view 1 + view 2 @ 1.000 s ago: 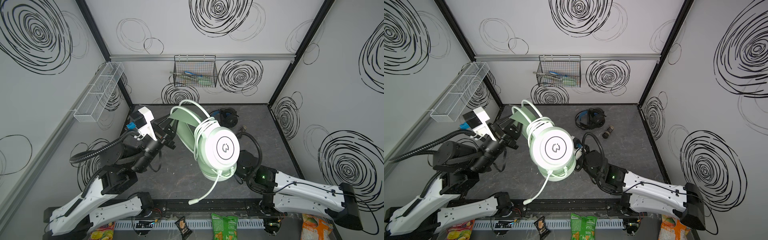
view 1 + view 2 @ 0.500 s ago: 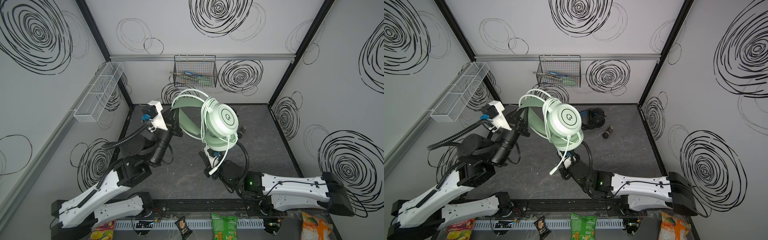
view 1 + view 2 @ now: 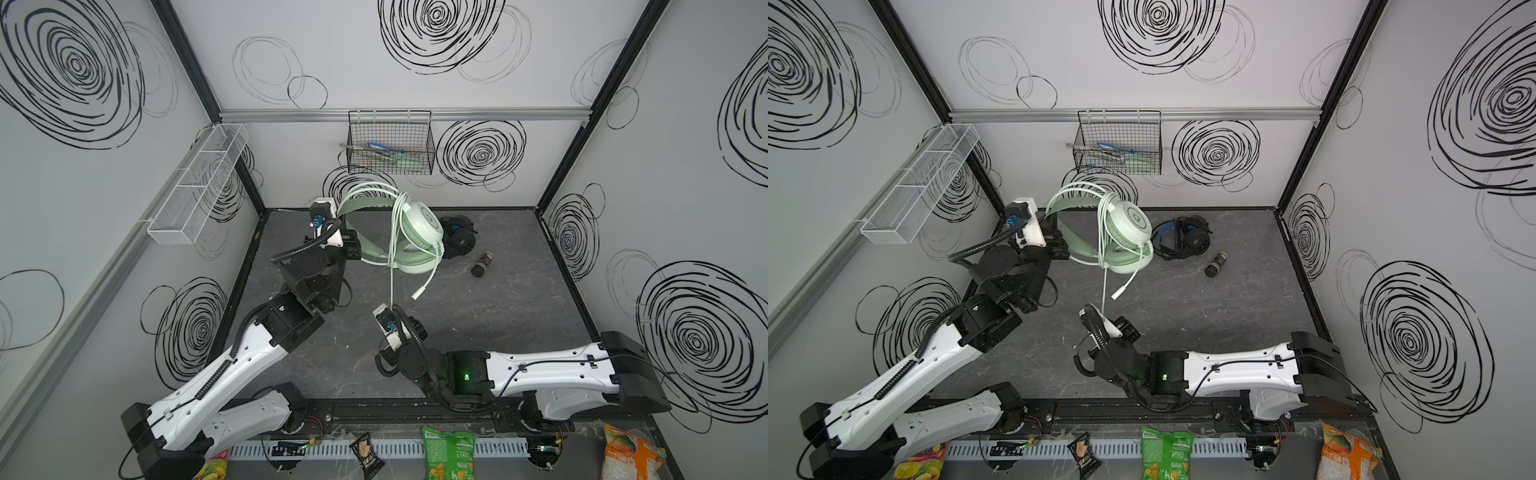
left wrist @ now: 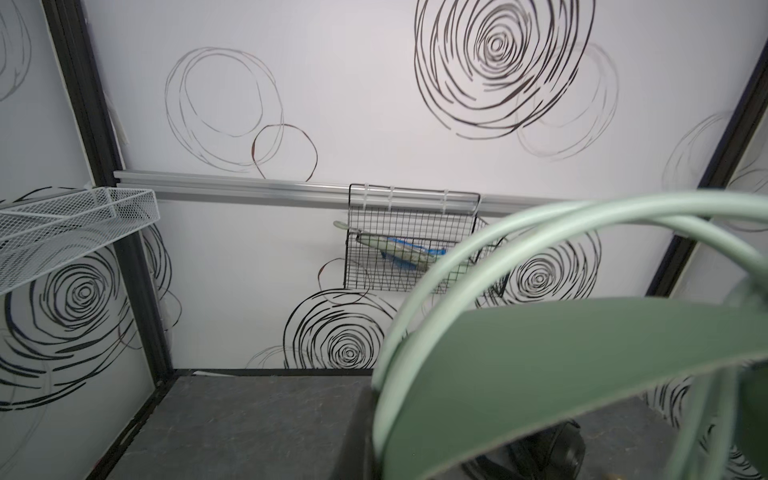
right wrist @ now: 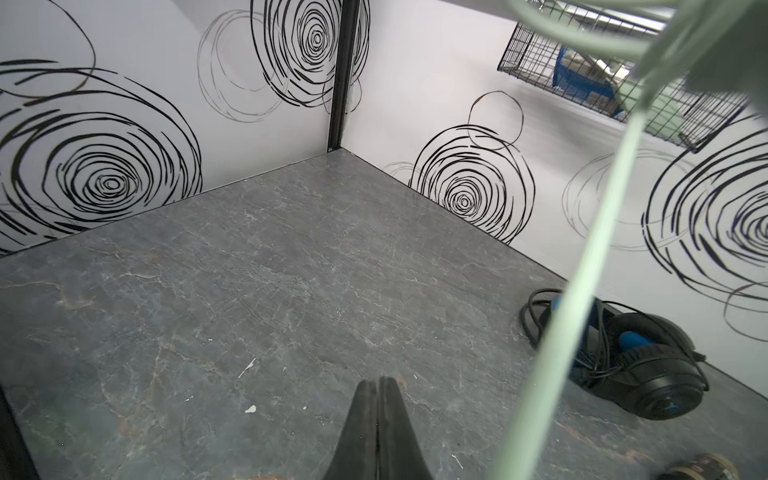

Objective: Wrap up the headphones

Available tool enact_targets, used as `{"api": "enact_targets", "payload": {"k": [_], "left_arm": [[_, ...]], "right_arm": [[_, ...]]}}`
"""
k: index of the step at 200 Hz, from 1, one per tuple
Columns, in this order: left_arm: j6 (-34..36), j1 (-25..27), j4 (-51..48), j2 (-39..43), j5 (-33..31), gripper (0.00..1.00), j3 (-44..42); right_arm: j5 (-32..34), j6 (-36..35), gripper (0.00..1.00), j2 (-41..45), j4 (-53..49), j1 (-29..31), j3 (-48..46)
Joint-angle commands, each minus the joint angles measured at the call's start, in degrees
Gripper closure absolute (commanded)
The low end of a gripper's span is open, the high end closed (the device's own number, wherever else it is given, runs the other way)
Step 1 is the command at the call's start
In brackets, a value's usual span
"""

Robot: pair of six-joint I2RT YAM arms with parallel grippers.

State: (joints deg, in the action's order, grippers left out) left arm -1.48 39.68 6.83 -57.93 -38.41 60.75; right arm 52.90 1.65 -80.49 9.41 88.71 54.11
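Observation:
The mint-green headphones (image 3: 419, 224) hang high over the back of the table, seen in both top views, with my left gripper (image 3: 353, 248) shut on their headband (image 4: 582, 374). The lower cup is clear of the table. The white cable (image 3: 391, 270) loops over the band and runs straight down to my right gripper (image 3: 409, 328). In the right wrist view that gripper (image 5: 378, 380) is shut, with nothing between its tips. The cable (image 5: 582, 270) passes close beside it. A loose cable end (image 3: 417, 295) dangles. The black headphones (image 3: 457, 239) lie behind.
A small dark cylinder (image 3: 481, 266) lies right of the black headphones. A black wire basket (image 3: 390, 145) hangs on the back wall. A white mesh shelf (image 3: 195, 187) is on the left wall. Snack bags (image 3: 449, 457) lie along the front edge.
The green headphones have come down from close under the camera and gone toward the back of the table. My right gripper moved left and lower, staying at the cable.

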Motion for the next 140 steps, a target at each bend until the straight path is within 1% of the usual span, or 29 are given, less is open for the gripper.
{"api": "enact_targets", "payload": {"k": [1, 21, 48, 79, 92, 118, 128, 140], "left_arm": [[0.1, -1.8, 10.2, -0.7, -2.8, 1.00, 0.1], [2.2, -2.2, 9.3, -1.8, -3.1, 1.00, -1.5], [3.2, -2.4, 6.3, -3.4, -1.1, 1.00, -3.0], [1.4, -2.9, 0.3, -5.6, 6.4, 1.00, -4.0], [1.1, -2.9, -2.5, -6.5, 10.9, 1.00, -4.2], [1.7, -2.7, -9.8, -9.3, 17.5, 1.00, -2.6], [2.1, -2.3, -12.6, -10.4, 18.9, 1.00, -1.8], [2.9, -1.3, -14.9, -11.4, 18.7, 1.00, -1.3]], "right_arm": [[3.1, -1.7, 1.00, -2.1, -5.5, 2.5, 3.3], [3.1, -2.4, 1.00, -2.4, -7.0, 3.0, 5.5], [1.6, -2.5, 1.00, -1.5, -9.9, 3.1, 8.6], [-1.1, -3.0, 1.00, -0.4, -12.4, 3.0, 11.8], [-2.5, -3.9, 1.00, 0.2, -12.7, 2.9, 12.6], [-2.3, -6.5, 1.00, 0.7, -15.3, 1.9, 14.1], [-3.4, -6.9, 1.00, 0.9, -17.5, 1.0, 15.2], [-4.7, -7.4, 1.00, 1.5, -19.4, 0.0, 16.3]]}}
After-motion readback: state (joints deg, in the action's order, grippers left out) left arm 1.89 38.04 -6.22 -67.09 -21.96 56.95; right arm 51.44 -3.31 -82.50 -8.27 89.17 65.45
